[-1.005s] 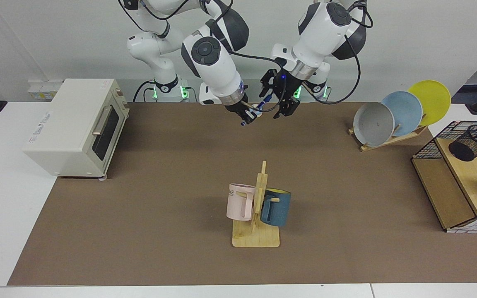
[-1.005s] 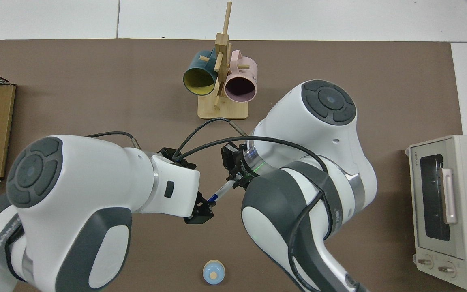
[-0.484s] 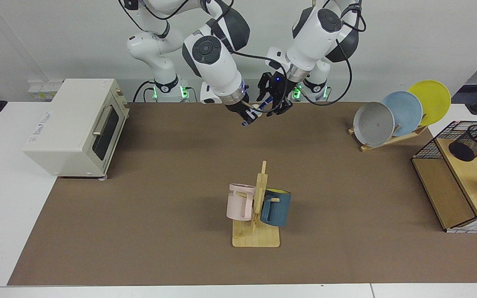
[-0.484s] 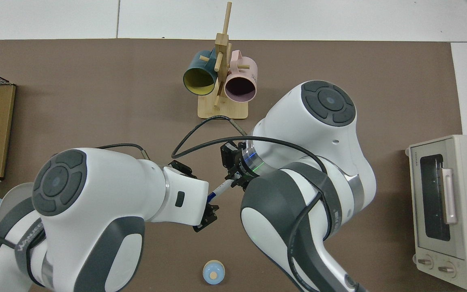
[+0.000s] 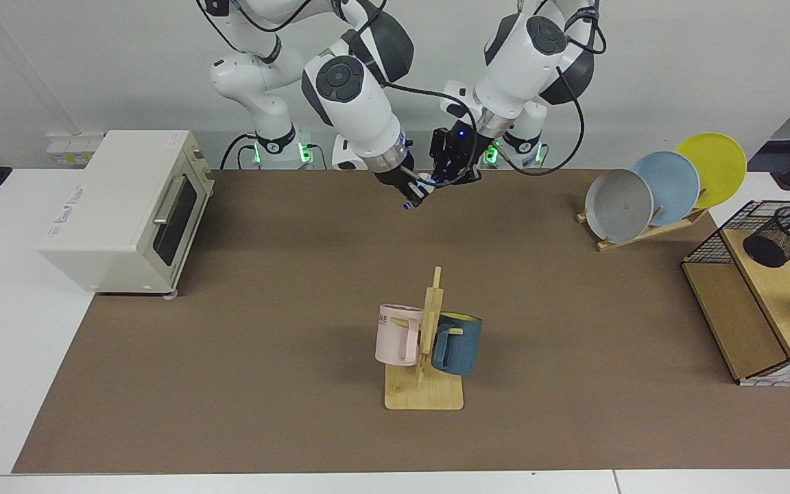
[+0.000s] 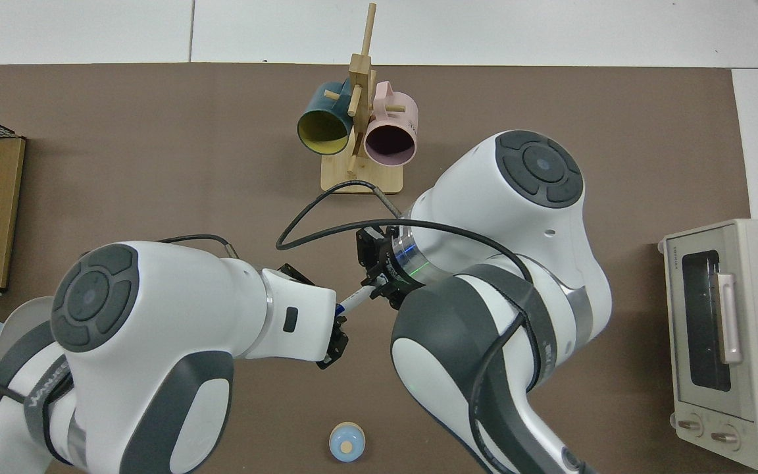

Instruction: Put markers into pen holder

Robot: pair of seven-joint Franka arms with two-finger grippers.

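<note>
I see both arms meeting above the bench's far edge. Right gripper clamps the marker; left gripper is at its blue end, grip unclear. Pen holder sits well apart.

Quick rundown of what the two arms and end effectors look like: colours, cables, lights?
Both arms have glossy white shells, dark grey joint bands and round dark grey caps. The left end effector is black with a small blue light; the right end effector is also black. A loose black cable loops along each forearm. A green light ring shows at the right arm's wrist in the top view, and green lights glow at both bases.
</note>
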